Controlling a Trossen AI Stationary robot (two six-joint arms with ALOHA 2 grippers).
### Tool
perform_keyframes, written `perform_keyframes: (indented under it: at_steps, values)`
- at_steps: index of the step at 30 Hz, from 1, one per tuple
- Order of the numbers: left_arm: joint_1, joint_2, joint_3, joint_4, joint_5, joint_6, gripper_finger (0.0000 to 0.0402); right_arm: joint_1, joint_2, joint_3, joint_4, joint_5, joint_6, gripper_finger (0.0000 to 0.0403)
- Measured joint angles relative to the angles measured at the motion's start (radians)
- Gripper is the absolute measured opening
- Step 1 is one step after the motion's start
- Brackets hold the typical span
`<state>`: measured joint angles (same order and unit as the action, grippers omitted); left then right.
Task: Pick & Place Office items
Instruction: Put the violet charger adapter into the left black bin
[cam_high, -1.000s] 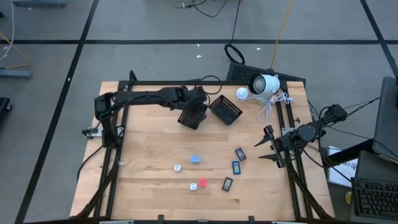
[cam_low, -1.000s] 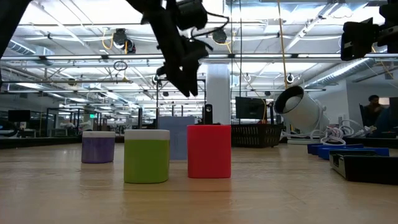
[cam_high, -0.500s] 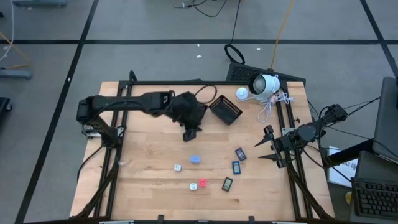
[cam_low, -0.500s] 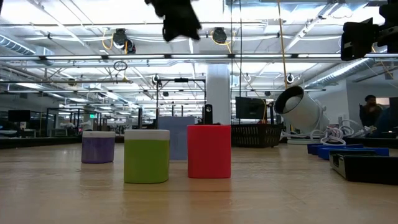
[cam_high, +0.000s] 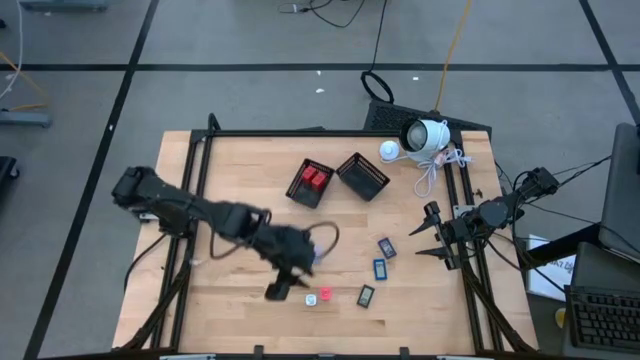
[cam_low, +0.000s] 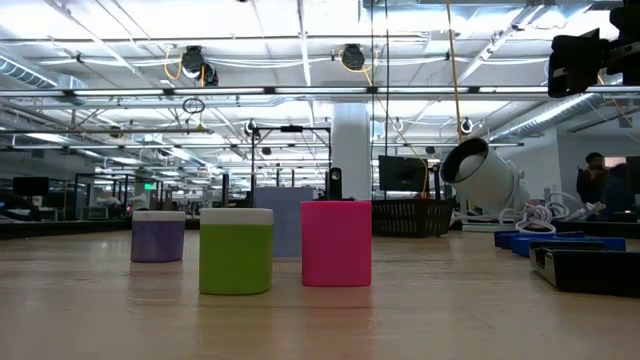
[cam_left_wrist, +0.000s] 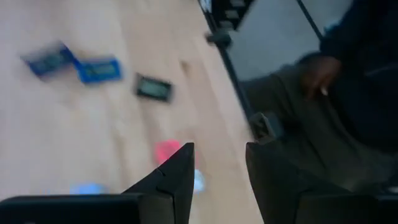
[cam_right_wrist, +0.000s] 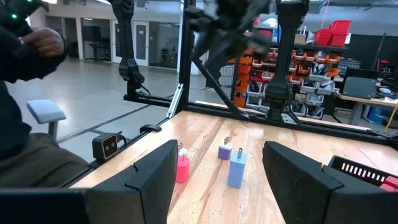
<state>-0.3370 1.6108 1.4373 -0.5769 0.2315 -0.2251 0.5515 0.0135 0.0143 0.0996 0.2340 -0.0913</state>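
My left gripper (cam_high: 280, 291) (cam_left_wrist: 219, 167) is open and hovers near the table's near edge, just left of a red block (cam_high: 325, 295) (cam_left_wrist: 166, 151) and a white bit (cam_high: 310, 299) (cam_left_wrist: 198, 180). A dark blue-faced rectangle (cam_high: 365, 295) (cam_left_wrist: 153, 88) and two blue ones (cam_high: 379, 268) (cam_high: 387, 247) lie flat to their right. The arm covers most of the pale blue block (cam_left_wrist: 87, 188). Red pieces (cam_high: 314, 179) lie in the left mesh basket (cam_high: 300, 190). My right gripper (cam_high: 432, 238) (cam_right_wrist: 217, 180) is open and waits over the table's right side.
A second black mesh basket (cam_high: 362, 176) stands beside the first near the far edge. A white camera (cam_high: 424, 136) and its cable (cam_high: 432, 172) occupy the far right corner. A seated person (cam_left_wrist: 336, 93) is beyond the table's near edge. Bare wood lies between baskets and items.
My left arm has swung from over the left basket at the far side toward the near edge and now hovers high over the items. It has left the low view. The basket, hidden under the gripper before, now shows its red pieces.
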Motion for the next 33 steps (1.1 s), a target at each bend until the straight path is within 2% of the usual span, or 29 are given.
perform_keyframes:
  at_steps: [4, 12, 15, 17, 21, 24, 28, 33]
  values:
    - [-0.08, -0.002, -0.023, 0.012, -0.015, -0.174, 0.0144, 0.0, 0.0, 0.0, 0.0, 0.0, 0.0, 0.0224]
    - [-0.246, -0.001, -0.128, 0.068, -0.32, -0.555, 0.0126, 0.0, 0.0, 0.0, 0.0, 0.0, 0.0, 0.0224]
    - [-0.293, 0.0, -0.174, 0.094, -0.382, -0.687, 0.0122, 0.0, 0.0, 0.0, 0.0, 0.0, 0.0, 0.0224]
    - [-0.319, -0.001, -0.21, 0.107, -0.385, -0.768, 0.0122, 0.0, 0.0, 0.0, 0.0, 0.0, 0.0, 0.0224]
    - [-0.374, 0.0, -0.29, 0.109, -0.382, -0.816, 0.0122, 0.0, 0.0, 0.0, 0.0, 0.0, 0.0, 0.0224]
    - [-0.395, 0.006, -0.351, 0.104, -0.346, -0.933, 0.0122, 0.0, 0.0, 0.0, 0.0, 0.0, 0.0, 0.0224]
    - [-0.394, 0.007, -0.422, 0.116, -0.34, -1.161, 0.0122, 0.0, 0.0, 0.0, 0.0, 0.0, 0.0, 0.0224]
    - [-0.36, 0.006, -0.5, 0.11, -0.355, -1.307, 0.0123, 0.0, 0.0, 0.0, 0.0, 0.0, 0.0, 0.0224]
